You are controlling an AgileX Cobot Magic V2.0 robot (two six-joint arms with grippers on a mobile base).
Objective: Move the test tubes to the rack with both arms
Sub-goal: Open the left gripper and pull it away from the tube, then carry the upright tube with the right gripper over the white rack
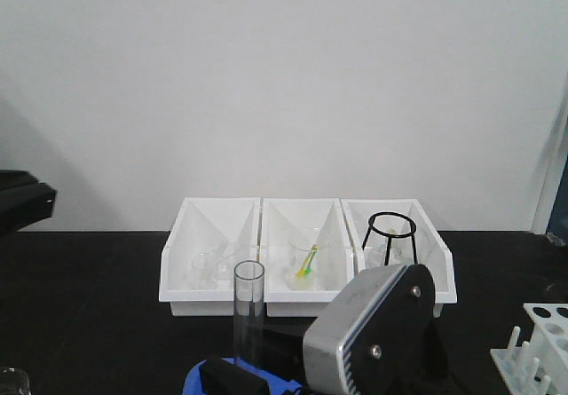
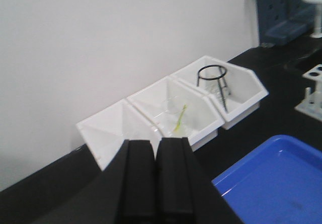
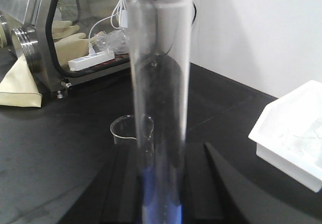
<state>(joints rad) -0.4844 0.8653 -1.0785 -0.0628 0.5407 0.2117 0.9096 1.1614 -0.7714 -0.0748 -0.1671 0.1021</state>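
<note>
One clear test tube stands upright over the blue tray, and my right gripper is shut on its lower part. In the right wrist view the tube rises between the two black fingers, mouth upward. The right arm's silver-grey housing sits just right of the tube. The white rack stands at the front right corner, partly cut off by the frame edge; it also shows as the rack in the left wrist view. My left gripper is shut with nothing between its fingers, raised and facing the bins.
Three white bins stand in a row against the back wall: glassware in the left one, a yellow-green stick in the middle one, a black wire ring stand in the right one. A glass beaker stands on the black table beyond the right fingers.
</note>
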